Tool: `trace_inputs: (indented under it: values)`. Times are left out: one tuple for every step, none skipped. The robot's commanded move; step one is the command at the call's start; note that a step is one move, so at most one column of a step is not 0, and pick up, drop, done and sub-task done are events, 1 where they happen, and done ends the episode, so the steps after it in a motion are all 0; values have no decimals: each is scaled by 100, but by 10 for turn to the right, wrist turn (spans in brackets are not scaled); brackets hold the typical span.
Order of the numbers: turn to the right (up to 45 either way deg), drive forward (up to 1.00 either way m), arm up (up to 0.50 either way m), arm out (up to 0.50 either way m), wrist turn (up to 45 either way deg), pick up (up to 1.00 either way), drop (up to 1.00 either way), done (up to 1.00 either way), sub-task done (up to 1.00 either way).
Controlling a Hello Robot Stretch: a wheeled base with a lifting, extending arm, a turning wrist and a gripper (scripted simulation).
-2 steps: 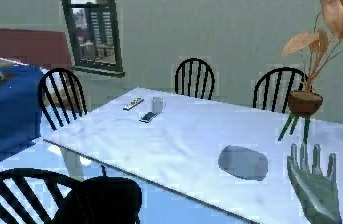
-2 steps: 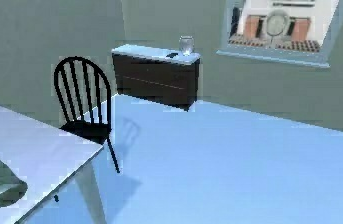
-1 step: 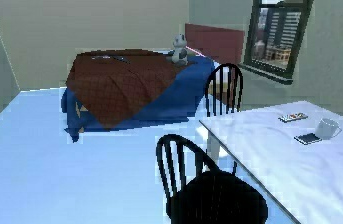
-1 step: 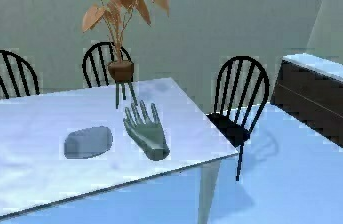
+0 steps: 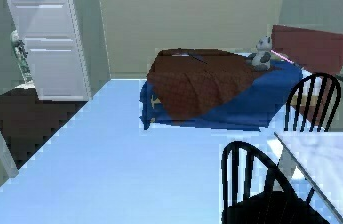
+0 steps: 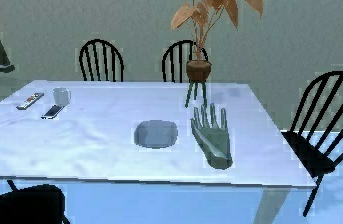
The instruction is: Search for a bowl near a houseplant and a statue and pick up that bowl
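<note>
There's the shallow round grey-blue bowl [image 6: 156, 134] on the white tabletop [image 6: 89, 138], just beside the green hand-shaped statue [image 6: 212, 137], near the orange-leaved houseplant [image 6: 200, 45]: probably light, stiff, slick, chippable, so I'd take its rim on the bare side away from the statue, black spindle-back chairs [image 6: 319, 120] crowding the table edges, and how my fingers stand I cannot tell.

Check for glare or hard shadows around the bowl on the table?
Arm side view: no glare on the table; the bowl is grey-blue, clearly darker than it; a soft shadow sits under the hand statue. Forward view: the pale floor is lit fairly evenly; the dark floor lies at the view's left.
</note>
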Motion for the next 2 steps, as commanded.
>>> trace_inputs:
  values:
    - [0, 0, 50, 0, 0, 0, 0, 0, 0]
    - [0, 0, 38, 0, 0, 0, 0, 0, 0]
